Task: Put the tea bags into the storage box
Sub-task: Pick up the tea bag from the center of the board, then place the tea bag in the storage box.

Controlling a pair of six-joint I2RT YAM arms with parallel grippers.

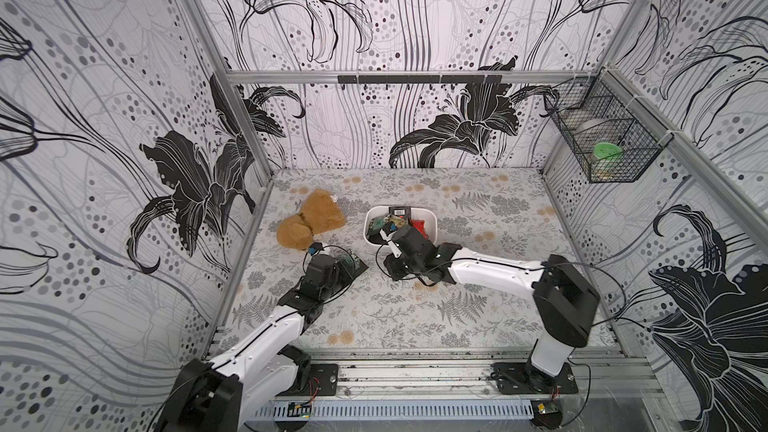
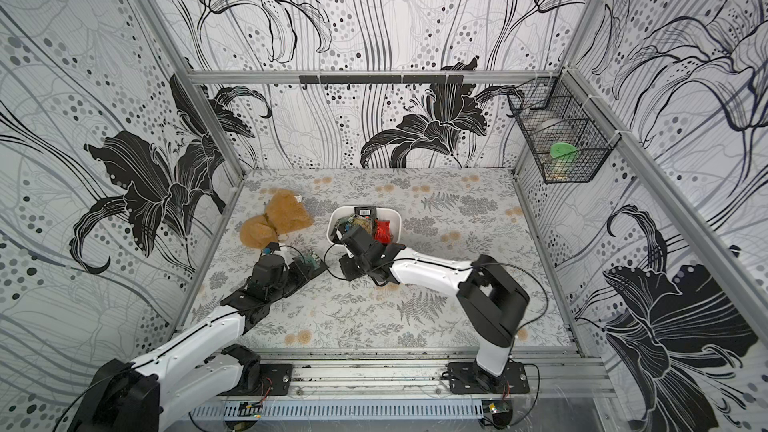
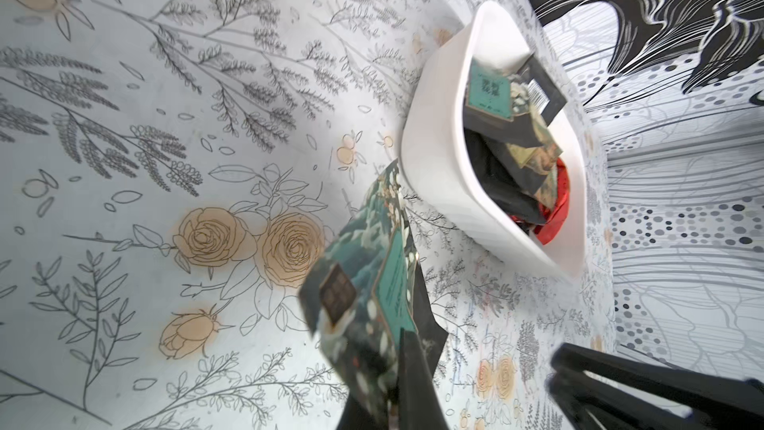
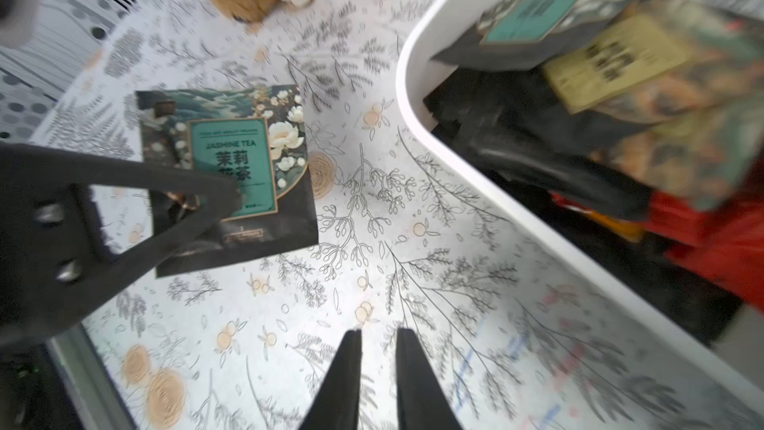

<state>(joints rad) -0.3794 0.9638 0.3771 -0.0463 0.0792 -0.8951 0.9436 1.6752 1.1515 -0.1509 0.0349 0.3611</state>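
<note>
My left claw (image 4: 223, 196) is clamped on one tea bag (image 4: 248, 150), a dark sachet with a green jasmine label. It sits left of the middle of the surface, a little short of the storage box (image 1: 432, 218) on its near-left side. The left wrist view shows the sachet tilted in the grip, but I cannot tell whether it is clear of the surface. The white box stands just beyond the middle of the surface, toward the far edge. The other tea bags (image 1: 399, 218) lie piled inside it: black ones, a green-labelled one, a yellow-labelled one, a shiny red one (image 2: 382, 230) and one showing a barcode against the far wall. My right claw (image 4: 378, 332) hangs just outside the box's near-left corner. Its fingers stand slightly apart with nothing between them, only the printed surface showing below. A brown plush toy (image 1: 311, 218) lies toward the left edge, beside the box, and a black wire basket (image 1: 602, 135) hangs on the right wall.
</note>
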